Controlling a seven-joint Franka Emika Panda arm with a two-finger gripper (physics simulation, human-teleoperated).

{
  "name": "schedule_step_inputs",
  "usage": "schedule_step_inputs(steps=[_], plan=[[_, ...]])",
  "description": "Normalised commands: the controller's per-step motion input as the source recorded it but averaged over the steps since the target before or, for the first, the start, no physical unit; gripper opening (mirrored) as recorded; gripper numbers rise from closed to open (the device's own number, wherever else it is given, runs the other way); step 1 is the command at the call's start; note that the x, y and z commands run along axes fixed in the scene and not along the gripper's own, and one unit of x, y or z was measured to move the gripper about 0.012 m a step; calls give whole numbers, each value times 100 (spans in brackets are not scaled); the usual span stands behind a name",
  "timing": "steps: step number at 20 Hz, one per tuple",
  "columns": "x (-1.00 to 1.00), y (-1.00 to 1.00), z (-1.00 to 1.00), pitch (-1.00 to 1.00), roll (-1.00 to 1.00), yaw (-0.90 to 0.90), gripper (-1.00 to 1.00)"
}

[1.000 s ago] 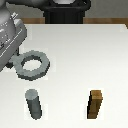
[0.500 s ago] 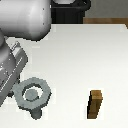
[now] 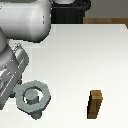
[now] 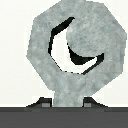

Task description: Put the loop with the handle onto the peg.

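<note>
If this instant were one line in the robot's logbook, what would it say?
phase: placing | loop with the handle: around the peg, peg top showing through hole | jaws: on the handle | wooden block: apart, untouched

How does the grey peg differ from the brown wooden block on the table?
The peg is a grey round cylinder with a lighter flat top; the wooden block is brown and rectangular. The peg stands at the exterior view's left, inside the hole of the loop with the handle; the block stands at the right, apart, with nothing around it. Both stand upright on the white table.
</note>
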Motion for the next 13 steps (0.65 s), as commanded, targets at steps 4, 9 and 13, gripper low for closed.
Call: schedule_step_inputs(steps=[4, 9, 13], plan=[[0, 0, 0, 0, 0, 0, 100], [0, 0, 0, 0, 0, 0, 100], [0, 0, 0, 0, 0, 0, 100]])
